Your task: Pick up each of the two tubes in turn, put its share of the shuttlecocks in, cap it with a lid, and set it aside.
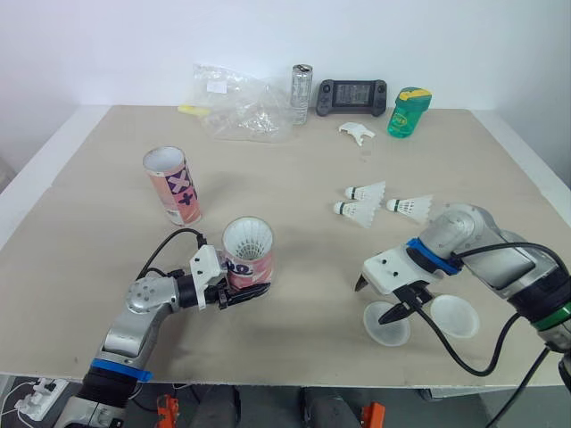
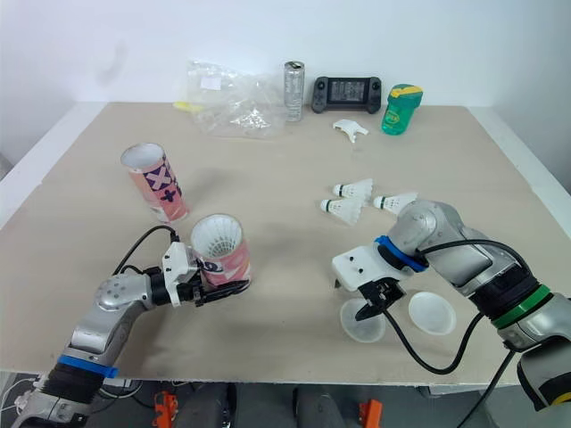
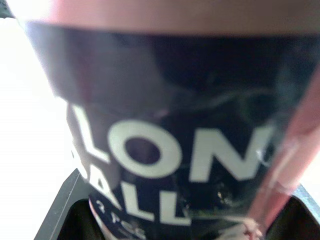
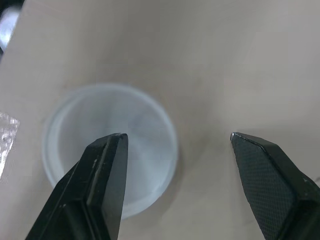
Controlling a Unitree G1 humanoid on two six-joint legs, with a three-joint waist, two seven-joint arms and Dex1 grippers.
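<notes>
At the left of the frame, above the middle, the standing tube (image 1: 174, 185) sits on the table (image 1: 294, 169) with its mouth open and nothing touching it. Lower down and left of centre, my left gripper (image 1: 252, 290) is clamped around the foot of the held tube (image 1: 248, 259). That tube is upright, with white shuttlecock feathers showing in its open mouth. I cannot tell whether its base rests on the table. My left wrist camera sees its dark label with white letters pressed right up close (image 3: 175, 125).

Along the top edge of the table, left to right, lie a clear plastic bag (image 1: 236, 111), a silver can (image 1: 302, 92), a black handheld console (image 1: 352, 96) and a green bottle (image 1: 409, 111). Right of centre, three loose shuttlecocks (image 1: 357, 210) lie close together on their sides.

At the lower right, my right gripper (image 1: 379, 299) is spread wide and holds nothing. It hangs over the near lid (image 4: 112, 145), a translucent round cap lying flat. One fingertip (image 4: 107, 165) is above that lid and the other (image 4: 265, 170) is above bare table. The second lid (image 1: 453, 316) lies just beside the first, further right
</notes>
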